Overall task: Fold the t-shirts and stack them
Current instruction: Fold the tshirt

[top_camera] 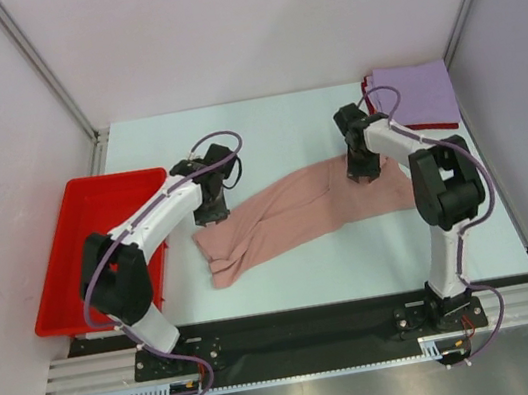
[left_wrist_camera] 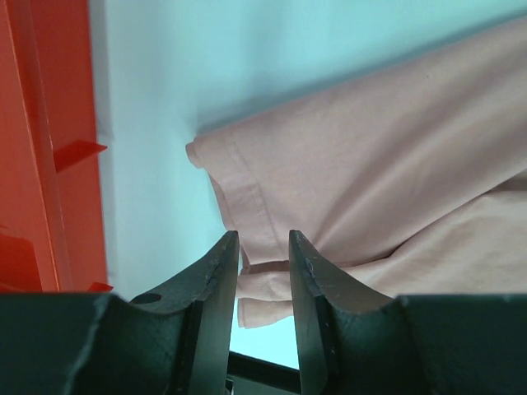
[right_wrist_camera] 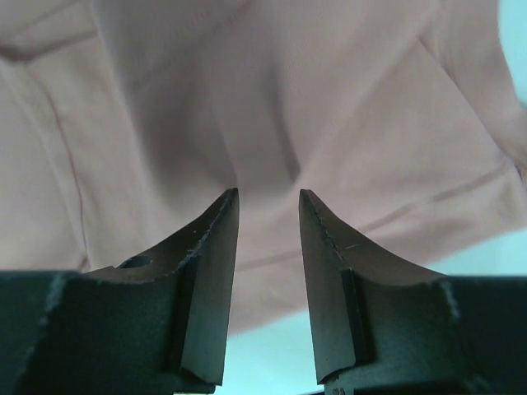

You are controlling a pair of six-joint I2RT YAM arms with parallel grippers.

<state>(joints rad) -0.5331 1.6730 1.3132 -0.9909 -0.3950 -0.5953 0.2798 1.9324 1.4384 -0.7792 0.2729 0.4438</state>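
The pink t-shirt (top_camera: 297, 214) lies in the middle of the table (top_camera: 282, 123), pulled out into one long, soft strip. It runs from the left gripper (top_camera: 212, 204) across to the right gripper (top_camera: 362, 169). The cloth is thin and floppy, a dusty pink, with long folds and wrinkles along it. The near left end is bunched up and a bit curled.

In the left wrist view a flat sewn hem (left_wrist_camera: 247, 197) runs along the edge of the shirt, with a small rolled corner at its end. The left gripper's black fingers (left_wrist_camera: 218, 280) look hard and pointy. They stand a little way apart, with a thin gap, right over that hem. The right gripper's fingers (right_wrist_camera: 206, 271) are also a little way apart. Their tips point down at the pink cloth, which puckers into a small crease just past the gap.

In the far right corner lies a folded purple t-shirt (top_camera: 419, 90), flat and square. It sits on top of a red t-shirt (top_camera: 427, 127), whose edge peeks out.

A red plastic tray (top_camera: 102, 199) sits at the left side of the table. It is shiny, with low walls.
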